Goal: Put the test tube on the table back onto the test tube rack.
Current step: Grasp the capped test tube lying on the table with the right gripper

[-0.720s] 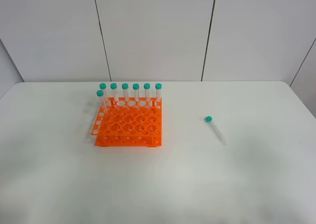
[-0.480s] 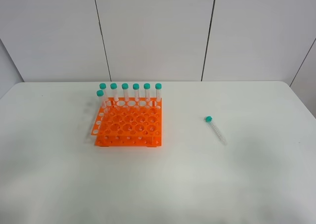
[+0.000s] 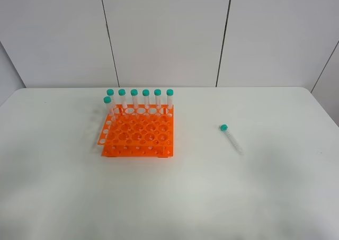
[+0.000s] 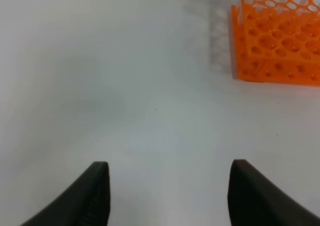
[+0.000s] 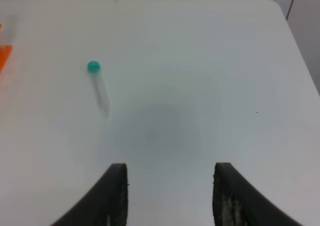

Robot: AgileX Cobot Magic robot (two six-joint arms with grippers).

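Note:
A clear test tube (image 3: 231, 138) with a teal cap lies flat on the white table (image 3: 212, 197), right of centre; the right wrist view shows the test tube (image 5: 99, 87) too. The orange test tube rack (image 3: 139, 133) stands left of centre with several capped tubes upright along its back row and far left side. Neither arm shows in the exterior high view. My left gripper (image 4: 167, 191) is open over bare table, and a corner of the rack (image 4: 275, 41) lies ahead of it. My right gripper (image 5: 170, 193) is open with nothing between its fingers, the tube lying ahead of it and to one side.
Grey wall panels rise behind the table's far edge (image 3: 159, 87). The table's rounded right corner (image 5: 280, 6) is in the right wrist view.

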